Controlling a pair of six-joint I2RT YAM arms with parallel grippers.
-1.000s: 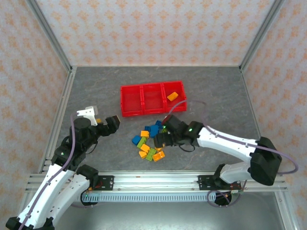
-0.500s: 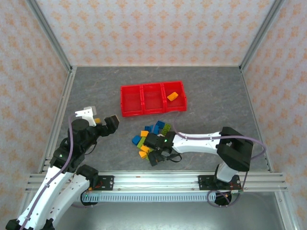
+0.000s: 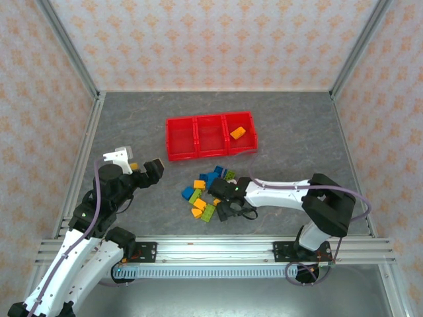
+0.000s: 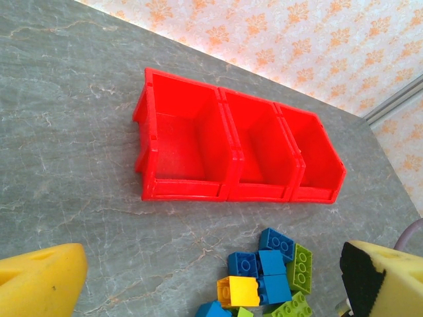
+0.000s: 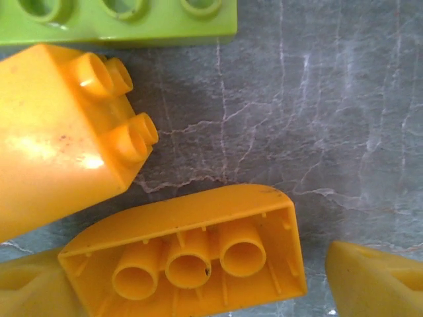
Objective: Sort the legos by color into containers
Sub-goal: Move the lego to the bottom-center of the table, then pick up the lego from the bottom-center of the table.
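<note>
R gripper [image 3: 227, 210] down at lego pile [image 3: 201, 191] on counter [image 3: 297, 125].
Jaws apart, straddling upturned orange brick [image 5: 185, 257], gap one side; L gripper [image 4: 211, 277] jaws wide, empty.

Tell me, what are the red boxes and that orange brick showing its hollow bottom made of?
The red boxes look like hard moulded plastic: thin walls, even colour, slight gloss. The orange brick seems to be smooth plastic too: hollow underside with moulded tubes inside.
</note>
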